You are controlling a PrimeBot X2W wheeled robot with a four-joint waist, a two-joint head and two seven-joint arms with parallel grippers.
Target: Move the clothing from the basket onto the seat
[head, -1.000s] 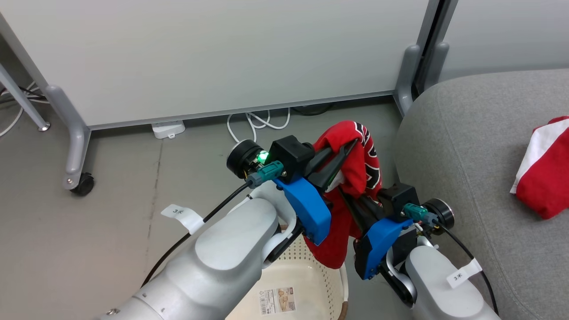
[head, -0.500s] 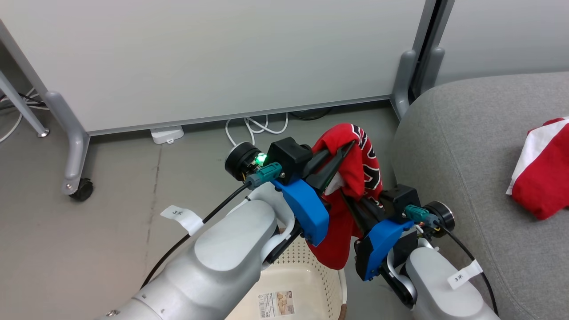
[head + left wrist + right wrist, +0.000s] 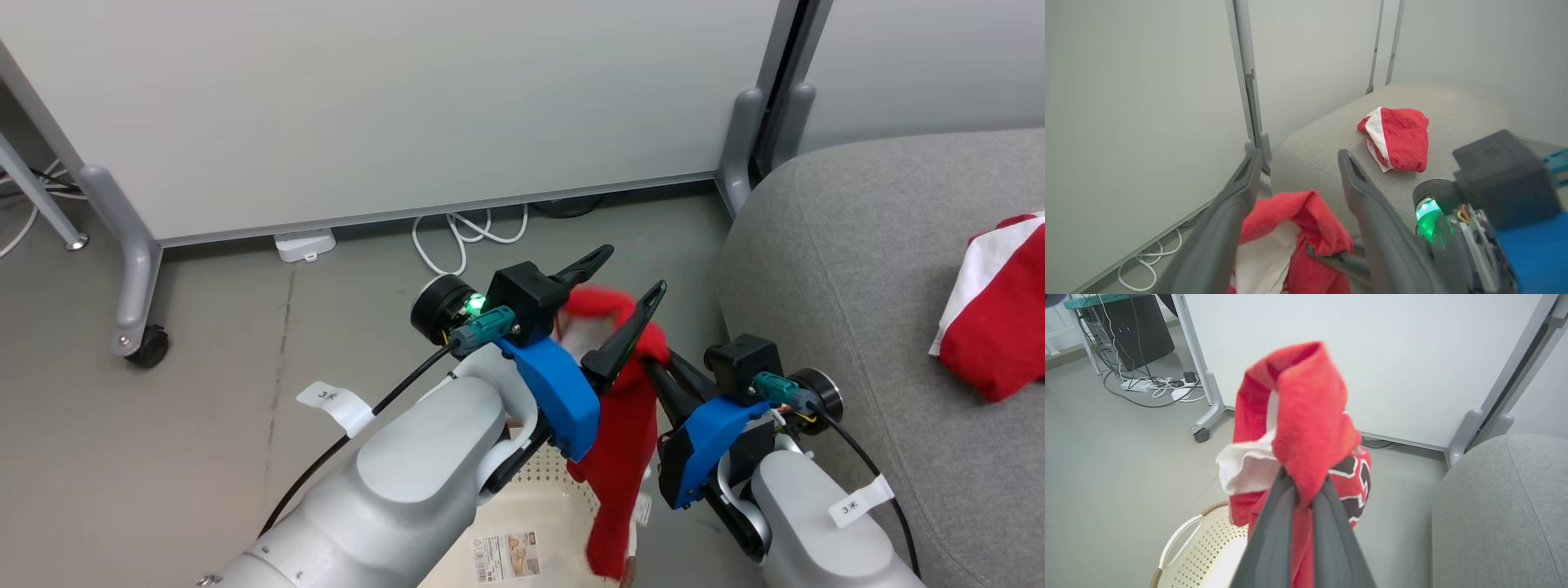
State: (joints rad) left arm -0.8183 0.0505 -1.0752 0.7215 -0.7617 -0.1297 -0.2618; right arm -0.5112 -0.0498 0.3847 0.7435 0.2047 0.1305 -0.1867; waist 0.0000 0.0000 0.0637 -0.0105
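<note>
Head view: left gripper [image 3: 630, 271] has its 2 fingers spread wide, tips free in the air, gripping nothing. Held garment [image 3: 620, 445], red w/ a white patch, bunches btwn those fingers near their base and hangs down in a long fold. Its lower end reaches the right rim of the basket [image 3: 535, 490]; can't tell if it touches. Right gripper [image 3: 657, 371] comes in from the right, jaws pinched together on the cloth. Seat [image 3: 857, 269] takes up the right side, w/ the 2nd garment [image 3: 992, 343], red and white, lying on top, well apart from both grippers. Grey floor [image 3: 245, 367] runs back to a pale partition [image 3: 408, 106]. White cables [image 3: 465, 237] lie at its foot and a caster [image 3: 151, 343] stands at left.

Left wrist view: left gripper [image 3: 1299, 155] jaws stand apart. Held garment [image 3: 1306, 220] sits low btwn the 2 fingers, below both tips. Right gripper [image 3: 1316, 253] nips the cloth at lower right. Beyond, 2nd garment [image 3: 1400, 139] rests crumpled on the seat [image 3: 1461, 110].

Right wrist view: right gripper [image 3: 1304, 484] jaws are clamped on the held garment [image 3: 1306, 404], which rises above the tips in a folded hump, white fabric at left, dark lettering at right. Basket [image 3: 1208, 549] is below-left, w/ white handle and brown rim showing; seat [image 3: 1502, 506] at right.
</note>
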